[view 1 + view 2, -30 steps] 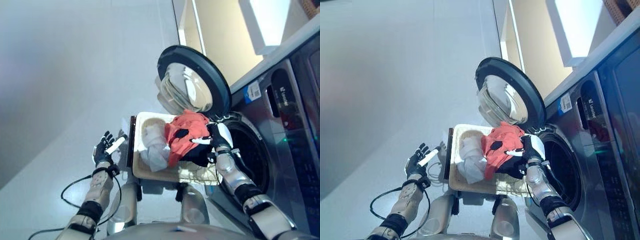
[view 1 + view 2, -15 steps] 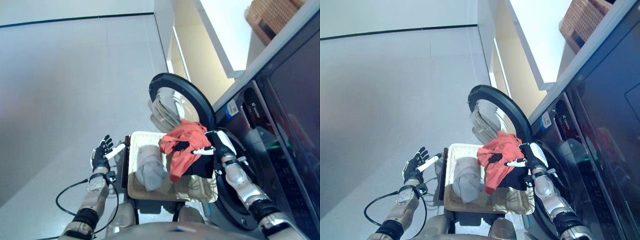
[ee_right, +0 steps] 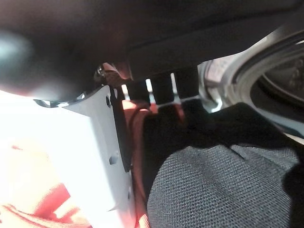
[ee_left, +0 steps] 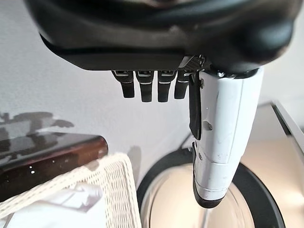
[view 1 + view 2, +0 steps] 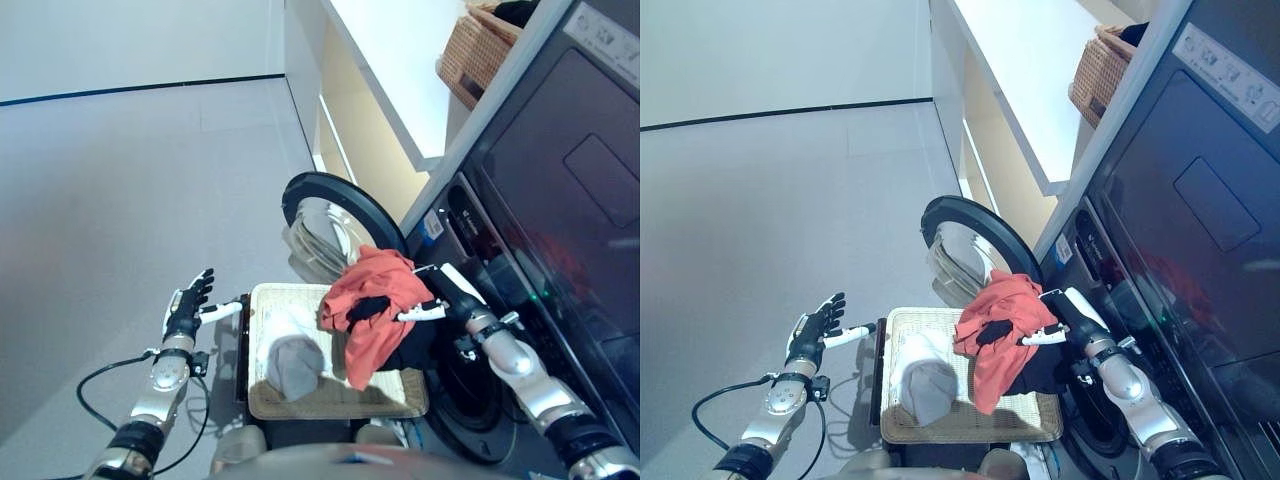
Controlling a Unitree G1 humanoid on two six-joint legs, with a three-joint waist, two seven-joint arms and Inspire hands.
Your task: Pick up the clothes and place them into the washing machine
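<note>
My right hand (image 5: 453, 291) is shut on a red garment (image 5: 372, 298) and a black garment (image 5: 414, 346), holding them up above the right end of the wicker basket (image 5: 330, 407), just in front of the washing machine's drum opening (image 5: 468, 392). In the right wrist view the fingers curl into the black cloth (image 3: 223, 180) with the red cloth (image 3: 28, 190) beside the thumb. A grey and white garment (image 5: 294, 360) lies in the basket. My left hand (image 5: 186, 303) is open and empty, out to the left of the basket; its wrist view shows straight fingers (image 4: 149, 85).
The round machine door (image 5: 330, 215) stands open behind the basket. The basket rests on a dark brown box (image 4: 47, 152). Another wicker basket (image 5: 472, 50) sits high up beside the machine, by a white shelf (image 5: 385, 60). Grey floor (image 5: 110, 190) spreads to the left.
The camera has tilted, shifting the whole picture. My right hand has carried the red and black garments up off the basket toward the drum opening. The left hand stays open.
</note>
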